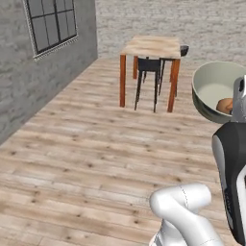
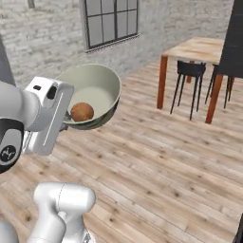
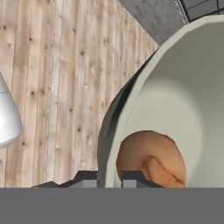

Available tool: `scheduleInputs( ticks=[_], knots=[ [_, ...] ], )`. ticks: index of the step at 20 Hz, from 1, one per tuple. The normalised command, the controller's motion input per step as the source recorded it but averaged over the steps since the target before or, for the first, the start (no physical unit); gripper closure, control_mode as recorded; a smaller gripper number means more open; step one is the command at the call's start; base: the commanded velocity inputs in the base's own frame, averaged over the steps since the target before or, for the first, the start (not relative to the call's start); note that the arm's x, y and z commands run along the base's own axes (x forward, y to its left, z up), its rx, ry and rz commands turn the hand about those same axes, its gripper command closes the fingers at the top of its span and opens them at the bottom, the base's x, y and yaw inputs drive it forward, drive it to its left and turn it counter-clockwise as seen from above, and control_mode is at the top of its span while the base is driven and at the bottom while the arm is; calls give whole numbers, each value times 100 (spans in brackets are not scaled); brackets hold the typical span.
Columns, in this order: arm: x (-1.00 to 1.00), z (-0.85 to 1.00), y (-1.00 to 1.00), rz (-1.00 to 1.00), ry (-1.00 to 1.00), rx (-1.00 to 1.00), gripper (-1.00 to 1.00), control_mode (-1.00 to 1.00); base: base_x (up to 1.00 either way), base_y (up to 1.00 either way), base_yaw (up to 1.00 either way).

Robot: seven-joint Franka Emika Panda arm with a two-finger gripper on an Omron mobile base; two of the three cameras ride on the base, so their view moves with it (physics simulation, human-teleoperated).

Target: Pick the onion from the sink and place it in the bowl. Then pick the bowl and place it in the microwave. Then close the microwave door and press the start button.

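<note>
The bowl [image 1: 211, 89] hangs in the air above the wooden floor, tilted, cream inside and grey outside. The brown-orange onion [image 1: 225, 105] lies inside it against the lower wall. My gripper [image 3: 109, 179] is shut on the bowl's rim, one finger outside the wall and one inside beside the onion [image 3: 148, 159]. From the right base view, the bowl [image 2: 97, 85] sticks out past my white hand, with the onion [image 2: 82, 112] close to the gripper [image 2: 66, 122]. The bowl [image 3: 183, 100] takes up the right half of the hand view.
A wooden table [image 1: 151, 47] with black chairs [image 1: 149, 67] stands ahead on the plank floor. A grey brick wall with a window [image 1: 50, 21] runs along the left. A dark panel [image 2: 233, 38] hangs at the upper right of the right base view.
</note>
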Motion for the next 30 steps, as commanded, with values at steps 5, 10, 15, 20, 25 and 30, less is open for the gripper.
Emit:
scheduleInputs(
  ticks=[5, 10, 15, 20, 25, 30],
  knots=[
    [0, 0, 0, 0, 0, 0, 100, 100, 0, -35, -47],
    [0, 0, 0, 0, 0, 0, 100, 100, 12, -31, -39],
    [0, 0, 0, 0, 0, 0, 100, 100, 52, -24, -22],
    [0, 0, 0, 0, 0, 0, 100, 100, 77, -22, -21],
    [0, 0, 0, 0, 0, 0, 100, 100, 43, -35, -37],
    [0, 0, 0, 0, 0, 0, 100, 100, 2, -27, -68]
  ],
)
